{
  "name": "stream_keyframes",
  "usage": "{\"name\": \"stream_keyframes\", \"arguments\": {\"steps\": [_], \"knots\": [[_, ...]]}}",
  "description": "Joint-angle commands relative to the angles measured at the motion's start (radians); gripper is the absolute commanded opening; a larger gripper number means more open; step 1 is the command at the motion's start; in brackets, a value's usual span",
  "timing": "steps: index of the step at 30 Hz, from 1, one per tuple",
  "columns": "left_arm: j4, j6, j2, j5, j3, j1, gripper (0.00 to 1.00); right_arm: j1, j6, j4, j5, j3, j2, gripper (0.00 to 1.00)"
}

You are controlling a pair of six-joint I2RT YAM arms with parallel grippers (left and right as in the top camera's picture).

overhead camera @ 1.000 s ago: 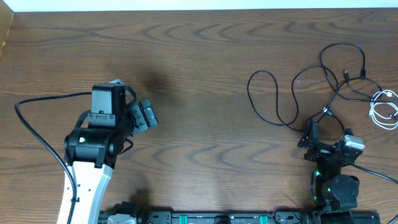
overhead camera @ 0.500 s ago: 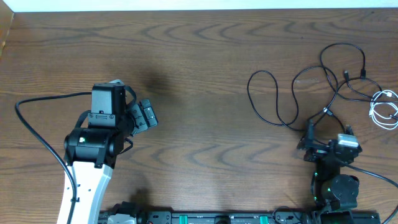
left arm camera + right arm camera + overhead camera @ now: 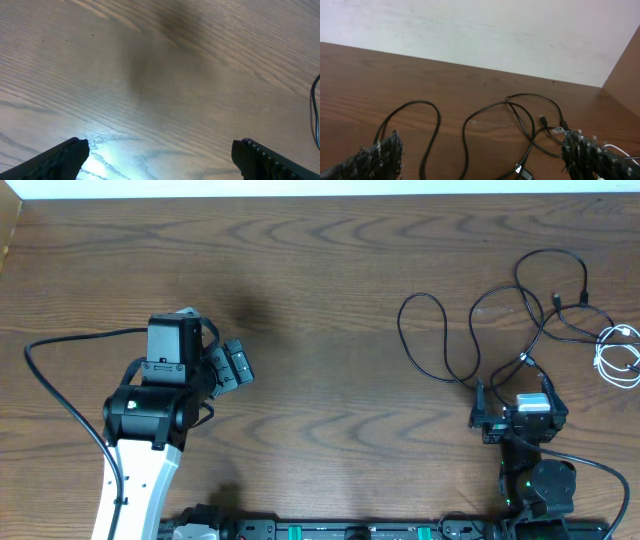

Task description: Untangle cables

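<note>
Both stand wide, holding nothing: the left pincer (image 3: 160,155) hovers over bare bench (image 3: 320,280), well apart from the work, while the right pincer (image 3: 487,159) faces the black cables (image 3: 541,328) lying in crossed loops at the far right, the white cable (image 3: 618,360) coiled beside them. Best to take one strand near a free plug — not at a crossing — and draw it out slowly.

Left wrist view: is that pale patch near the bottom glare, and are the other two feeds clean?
Left wrist: yes, glare on the table, with a soft dark shadow above it. Right wrist: black cables sharp, fingertips blurred at the edges. Overhead: even light, no glare, white cable distinct.
</note>
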Motion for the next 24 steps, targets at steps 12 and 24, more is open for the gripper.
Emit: {"name": "stream_keyframes", "arguments": {"steps": [12, 24], "knots": [[-0.003, 0.009, 0.0, -0.017, 0.007, 0.005, 0.98, 0.011, 0.035, -0.005, -0.016, -0.002, -0.008, 0.99], [-0.003, 0.009, 0.0, -0.017, 0.007, 0.005, 0.98, 0.025, 0.035, -0.004, -0.016, -0.002, -0.008, 0.99]]}}
